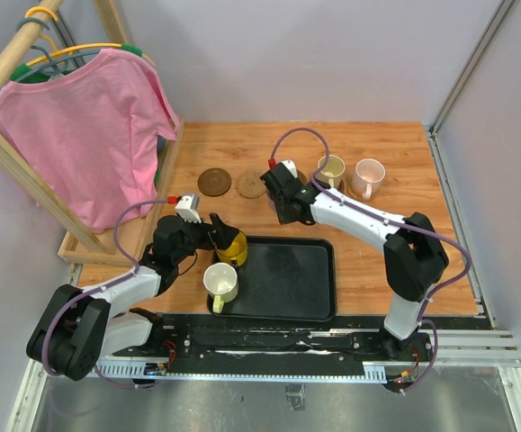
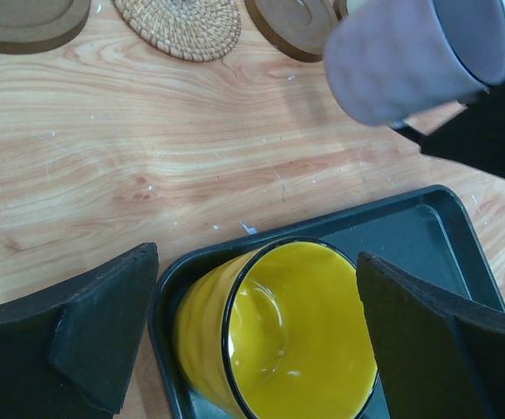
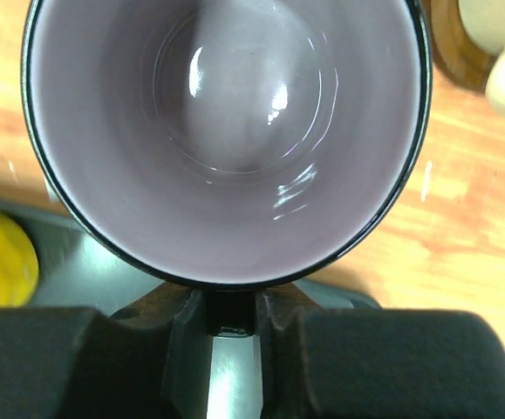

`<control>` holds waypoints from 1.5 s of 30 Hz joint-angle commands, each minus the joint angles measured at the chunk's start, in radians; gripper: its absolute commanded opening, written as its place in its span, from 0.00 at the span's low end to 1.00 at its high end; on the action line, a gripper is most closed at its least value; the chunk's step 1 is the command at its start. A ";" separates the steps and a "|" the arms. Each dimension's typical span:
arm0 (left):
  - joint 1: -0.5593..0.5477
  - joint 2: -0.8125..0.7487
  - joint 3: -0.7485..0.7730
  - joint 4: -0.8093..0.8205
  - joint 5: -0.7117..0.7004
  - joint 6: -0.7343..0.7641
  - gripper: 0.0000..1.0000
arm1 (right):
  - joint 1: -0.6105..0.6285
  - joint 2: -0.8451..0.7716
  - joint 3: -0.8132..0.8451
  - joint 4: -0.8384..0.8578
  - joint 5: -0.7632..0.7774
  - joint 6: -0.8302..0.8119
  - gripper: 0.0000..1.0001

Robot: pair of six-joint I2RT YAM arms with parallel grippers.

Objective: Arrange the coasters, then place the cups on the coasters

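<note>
My left gripper [image 1: 223, 238] [image 2: 261, 340] is open, its fingers [image 2: 86, 340] on either side of the yellow cup [image 1: 231, 248] [image 2: 278, 340], which stands in the tray's back left corner. My right gripper [image 1: 281, 196] [image 3: 232, 314] is shut on the handle of the grey-purple cup [image 2: 409, 52] [image 3: 226, 131], holding it by a dark brown coaster [image 2: 291, 26]. A tan woven coaster [image 1: 251, 185] [image 2: 178, 26] and another brown coaster [image 1: 214, 182] lie to the left. The cream cup [image 1: 331, 168] [image 3: 496, 35] sits on a brown coaster [image 3: 448, 44]. The pink cup [image 1: 368, 177] stands beside it. The white cup [image 1: 221, 283] is in the tray.
The black tray [image 1: 287, 279] [image 2: 444, 227] lies at the near middle of the wooden table. A wooden rack with a pink shirt [image 1: 89, 135] stands along the left edge. Grey walls close in the back and the right side.
</note>
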 commanded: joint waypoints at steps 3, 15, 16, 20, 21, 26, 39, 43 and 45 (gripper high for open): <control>-0.007 0.020 0.041 -0.011 -0.003 0.043 1.00 | -0.100 0.109 0.141 0.109 0.019 0.051 0.01; -0.008 0.023 0.047 -0.034 -0.014 0.051 1.00 | -0.207 0.263 0.312 0.111 0.021 0.016 0.01; -0.008 0.024 0.047 -0.034 -0.014 0.049 1.00 | -0.212 0.271 0.324 0.110 0.020 0.012 0.01; -0.007 0.024 0.050 -0.035 -0.014 0.050 1.00 | -0.222 0.303 0.351 0.112 0.021 -0.001 0.01; -0.007 0.024 0.049 -0.035 -0.013 0.051 1.00 | -0.223 0.311 0.356 0.112 0.022 -0.004 0.01; -0.007 0.019 0.053 -0.046 -0.020 0.054 1.00 | -0.225 0.345 0.378 0.110 0.010 -0.007 0.01; -0.008 0.020 0.052 -0.054 -0.028 0.057 1.00 | -0.232 0.388 0.402 0.095 -0.036 0.004 0.01; -0.008 0.022 0.051 -0.058 -0.030 0.057 1.00 | -0.234 0.372 0.373 0.096 -0.047 0.016 0.01; -0.007 0.021 0.051 -0.058 -0.031 0.056 1.00 | -0.235 0.364 0.357 0.099 -0.052 0.019 0.01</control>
